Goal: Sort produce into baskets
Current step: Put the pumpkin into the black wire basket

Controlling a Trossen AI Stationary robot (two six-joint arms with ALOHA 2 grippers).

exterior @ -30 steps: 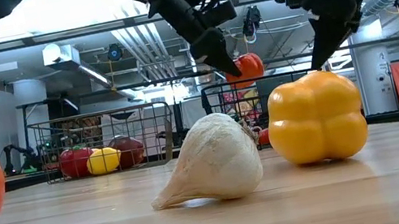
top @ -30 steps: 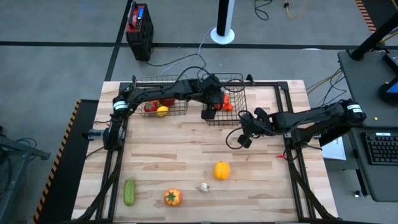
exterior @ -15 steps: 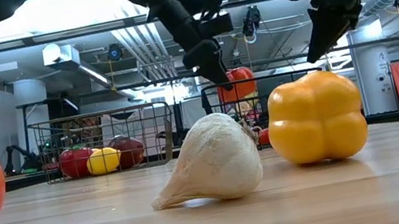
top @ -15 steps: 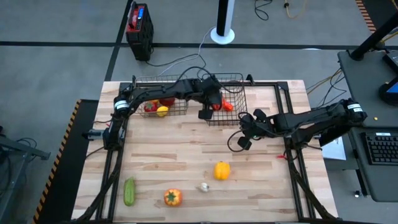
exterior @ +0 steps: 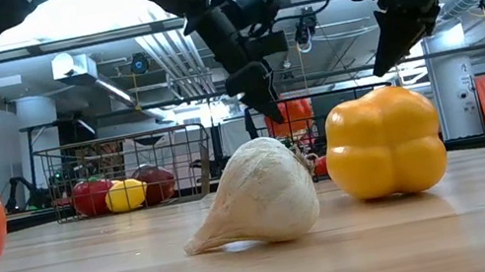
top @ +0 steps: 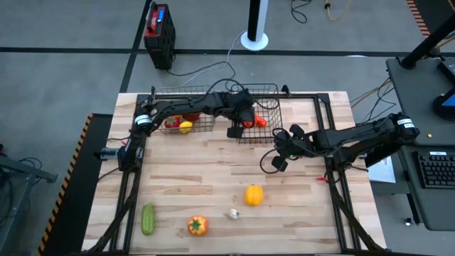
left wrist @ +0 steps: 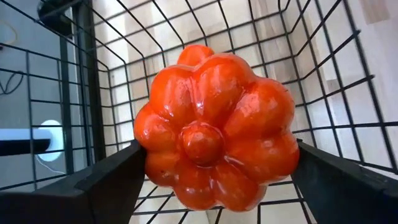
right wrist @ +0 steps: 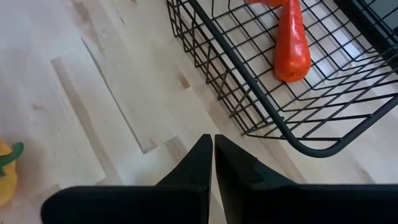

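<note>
I see my left hand [top: 238, 128] spread over the right basket [top: 274, 96], a red-orange pepper [left wrist: 214, 130] between its fingers inside the mesh near a long red pepper, while my right hand [top: 279, 158], pressed together, hangs over the surface [top: 199, 171]

a robotics lab or industrial workshop: bare grey concrete floor [top: 64, 78] with yellow-black hazard tape [top: 79, 153], exposed silver ceiling ducts [exterior: 158, 56] and strip lights, loose cables, a black computer keyboard [top: 435, 169] beside the pale wooden desk [top: 213, 163].
</note>
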